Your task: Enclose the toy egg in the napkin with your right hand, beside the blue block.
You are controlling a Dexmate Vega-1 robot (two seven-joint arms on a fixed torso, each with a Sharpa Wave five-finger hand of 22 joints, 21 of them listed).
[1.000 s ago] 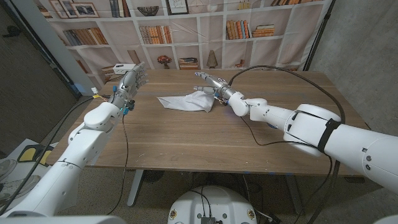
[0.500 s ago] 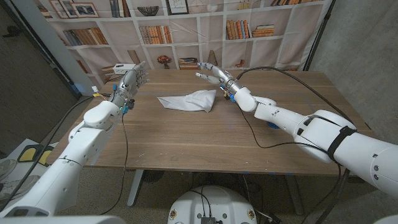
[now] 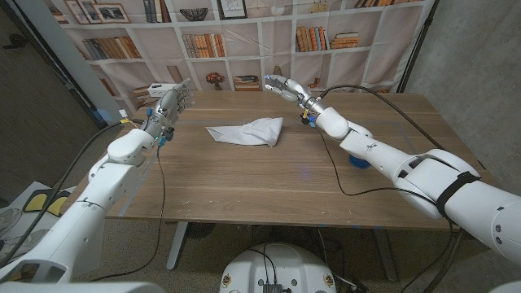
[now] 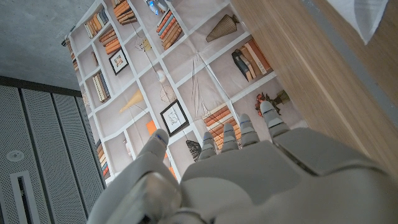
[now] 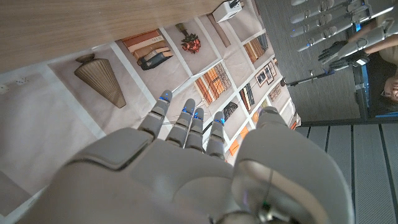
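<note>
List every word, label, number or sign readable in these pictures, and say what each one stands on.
None can be read.
Book spines on the bookshelf backdrop: any print is too small and blurred.
Framed pictures on the backdrop: no legible text.
Napkin, wooden table, left robot hand and right robot hand: no markings visible.

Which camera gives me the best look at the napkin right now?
The head view: the whole white napkin lies bunched on the table, apart from the raised right hand. The left wrist view catches just a corner; I can't make it out in the right wrist view.
</note>
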